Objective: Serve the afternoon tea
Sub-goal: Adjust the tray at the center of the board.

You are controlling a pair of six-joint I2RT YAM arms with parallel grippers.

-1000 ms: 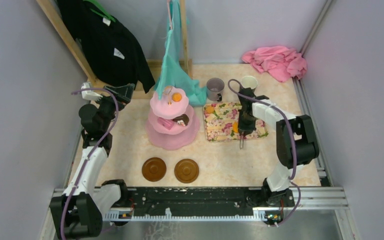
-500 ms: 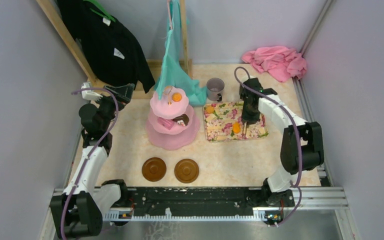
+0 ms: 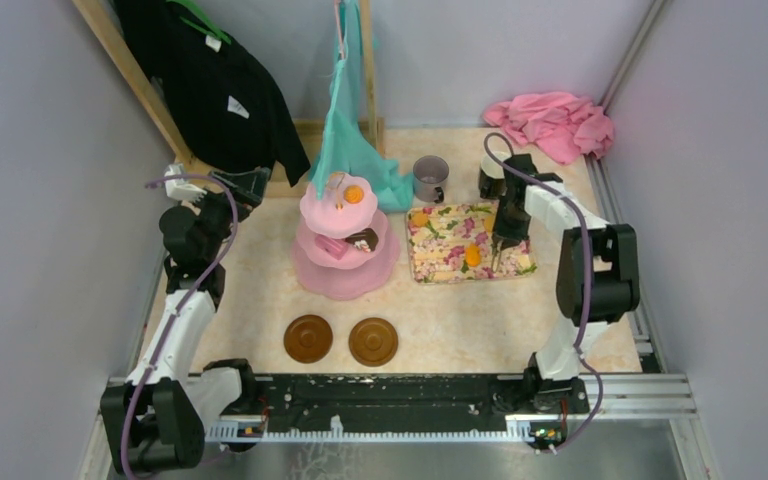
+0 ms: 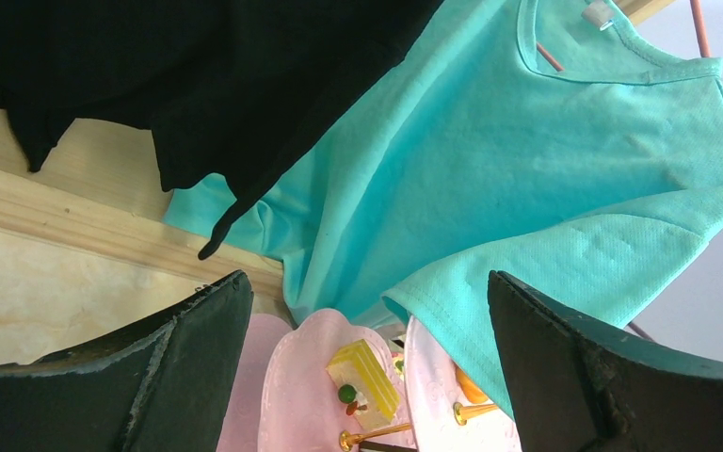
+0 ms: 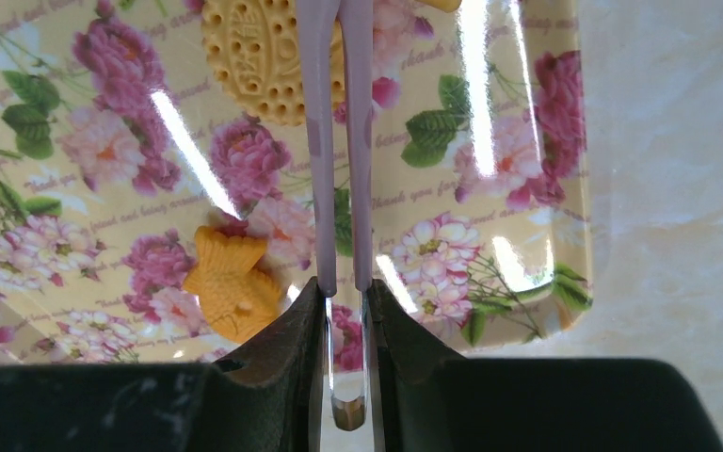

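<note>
Half the black mug (image 3: 487, 178) hidden, right gripper (image 5: 346, 297) pinching lilac tongs (image 5: 318, 141) over floral tray (image 5: 85, 217); left gripper (image 4: 365, 282) spread wide

I am counting two discs (image 3: 308, 338), two mugs (image 3: 430, 178), one stand (image 3: 345, 285) carrying four cakes (image 3: 363, 240), one tray (image 3: 445, 262) carrying at least three more, and I am holding one pair of tongs (image 5: 318, 141).

A yellow cake (image 4: 365, 379) sits on the pink stand (image 4: 294, 405) beside a teal shirt (image 4: 527, 169).
</note>
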